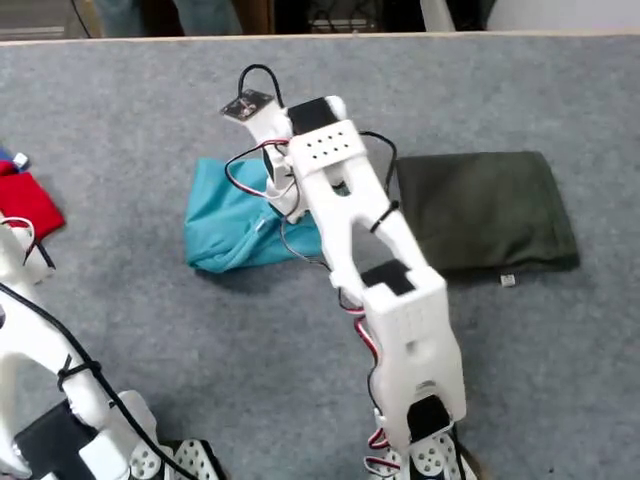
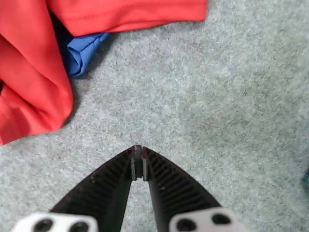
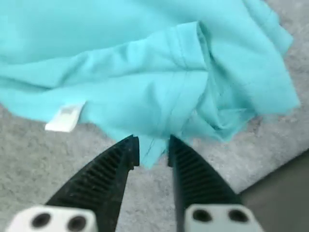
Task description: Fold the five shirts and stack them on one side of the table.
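Observation:
A teal shirt (image 1: 232,225) lies crumpled at the middle of the grey table, its folds drawn toward my right gripper (image 3: 152,147). That gripper is partly open at the edge of the teal shirt (image 3: 159,96), with nothing held between its black fingers. Just right of it lies a folded dark green shirt (image 1: 485,210). At the table's left edge a red shirt (image 1: 28,203) lies over a blue one (image 2: 82,50). My left gripper (image 2: 138,164) hovers over bare felt beside the red shirt (image 2: 34,77), shut with nothing in it.
The right arm (image 1: 380,270) stretches from the front edge across the table's middle to the teal shirt. The left arm's base (image 1: 60,420) is at the front left. Grey felt (image 1: 150,350) covers the table, open between the arms and along the back.

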`<action>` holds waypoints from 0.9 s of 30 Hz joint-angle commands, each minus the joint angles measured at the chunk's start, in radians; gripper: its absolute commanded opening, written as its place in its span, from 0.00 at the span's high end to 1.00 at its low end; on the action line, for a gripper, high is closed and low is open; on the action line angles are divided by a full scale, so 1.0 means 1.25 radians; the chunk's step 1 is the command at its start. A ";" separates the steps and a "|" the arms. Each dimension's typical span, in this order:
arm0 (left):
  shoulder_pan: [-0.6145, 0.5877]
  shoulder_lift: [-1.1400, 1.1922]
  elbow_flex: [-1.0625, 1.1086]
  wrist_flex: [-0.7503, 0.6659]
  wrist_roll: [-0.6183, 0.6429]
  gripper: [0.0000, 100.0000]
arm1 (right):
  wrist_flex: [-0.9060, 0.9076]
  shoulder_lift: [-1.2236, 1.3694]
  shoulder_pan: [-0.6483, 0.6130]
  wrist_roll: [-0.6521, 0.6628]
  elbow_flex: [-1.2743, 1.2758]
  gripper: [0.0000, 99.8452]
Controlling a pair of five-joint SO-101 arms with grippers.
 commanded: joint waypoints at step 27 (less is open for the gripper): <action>-0.039 -0.029 -0.004 -0.004 -0.036 0.97 | 0.059 -0.255 0.128 0.209 0.347 0.98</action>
